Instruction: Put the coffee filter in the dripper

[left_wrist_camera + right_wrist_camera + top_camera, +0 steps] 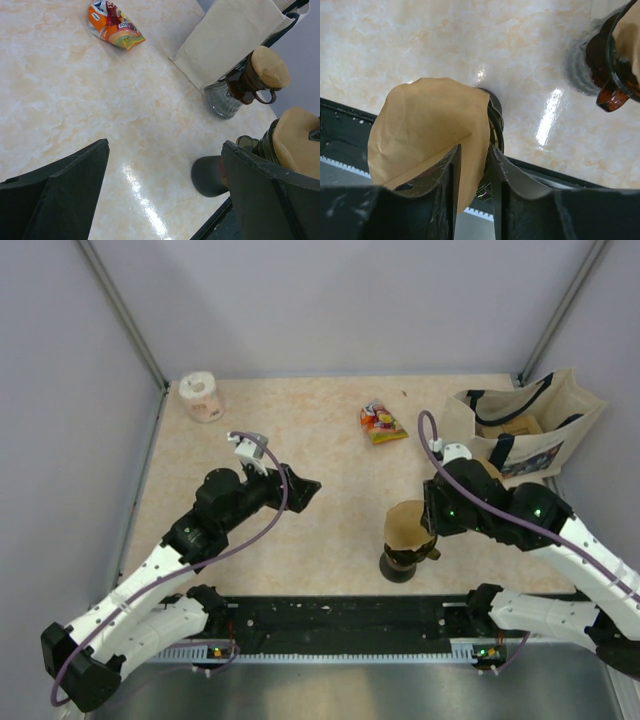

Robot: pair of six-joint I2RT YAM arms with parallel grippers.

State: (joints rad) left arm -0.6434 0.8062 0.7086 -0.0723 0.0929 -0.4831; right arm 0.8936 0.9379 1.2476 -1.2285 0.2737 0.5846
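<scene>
Apparently the coffee filter (pixel 427 120) sits partway into the dripper (pixel 496 125), its edge between the right gripper's (pixel 472 160) slightly open jaws; let go crooked, it may fold or tip out. The left gripper (pixel 165 145) hangs over the surface (pixel 75 100), jaws spread wide

The table (pixel 330 530) is cream, marbled with pale peach veins. At ten o'clock stands a white paper roll (pixel 203 397) with pink print; at twelve, a snack packet (pixel 381 423) in orange, red and yellow; at two, a cream tote bag (pixel 560 405) with navy straps. The coffee filter (pixel 430 125) is tan, the dripper (pixel 263 145) translucent olive-brown.
</scene>
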